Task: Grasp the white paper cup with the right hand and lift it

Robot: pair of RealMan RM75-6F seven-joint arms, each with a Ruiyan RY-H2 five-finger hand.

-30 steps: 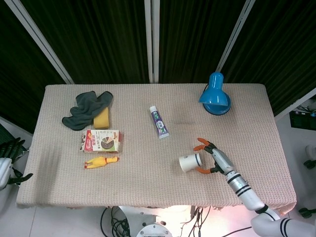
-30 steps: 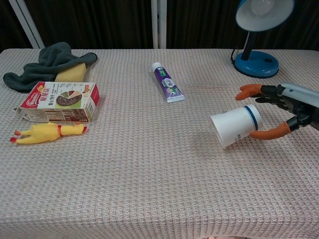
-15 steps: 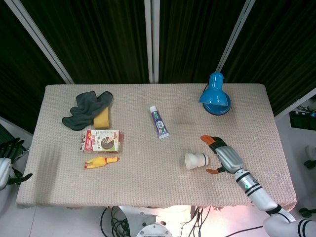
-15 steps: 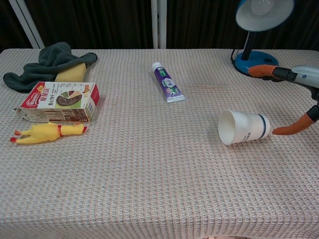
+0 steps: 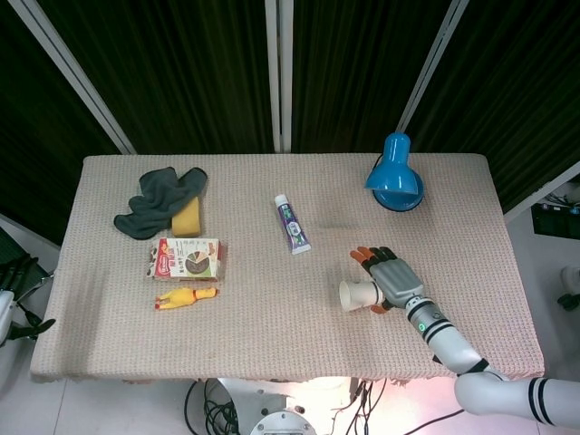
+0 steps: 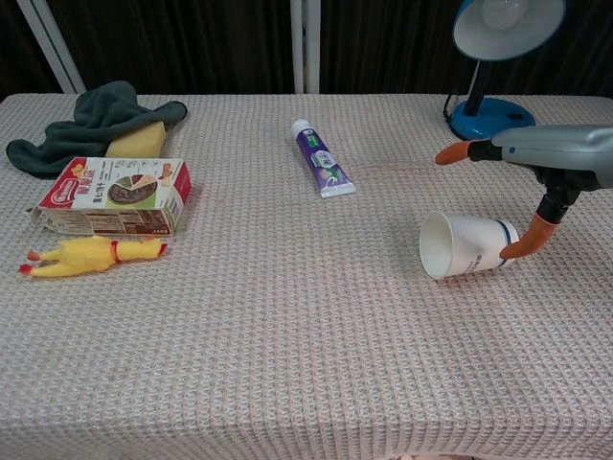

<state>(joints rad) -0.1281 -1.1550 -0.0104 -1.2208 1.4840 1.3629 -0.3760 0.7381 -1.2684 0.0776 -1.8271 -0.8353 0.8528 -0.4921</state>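
The white paper cup [image 5: 354, 294] [image 6: 465, 245] with a blue band lies on its side on the table, mouth facing left. My right hand [image 5: 391, 279] [image 6: 560, 153] hovers palm-down over the cup's base end. Its fingers stretch out flat above the cup. One orange fingertip [image 6: 525, 247] reaches down and touches the cup's side near the base. The hand holds nothing. My left hand [image 5: 16, 272] shows only as dark fingers off the table's left edge in the head view, too small to read.
A blue desk lamp [image 5: 395, 181] [image 6: 493, 123] stands behind the right hand. A toothpaste tube [image 5: 291, 224] [image 6: 322, 159] lies mid-table. At the left are a snack box [image 5: 186, 257] [image 6: 110, 196], a yellow rubber chicken [image 5: 186, 297] [image 6: 91, 256], a grey cloth [image 5: 154, 199] and a yellow sponge [image 5: 187, 217].
The cup, earlier tilted between the right hand's fingers, dropped flat and shifted slightly right. The hand drew back, then swung palm-down over the cup.
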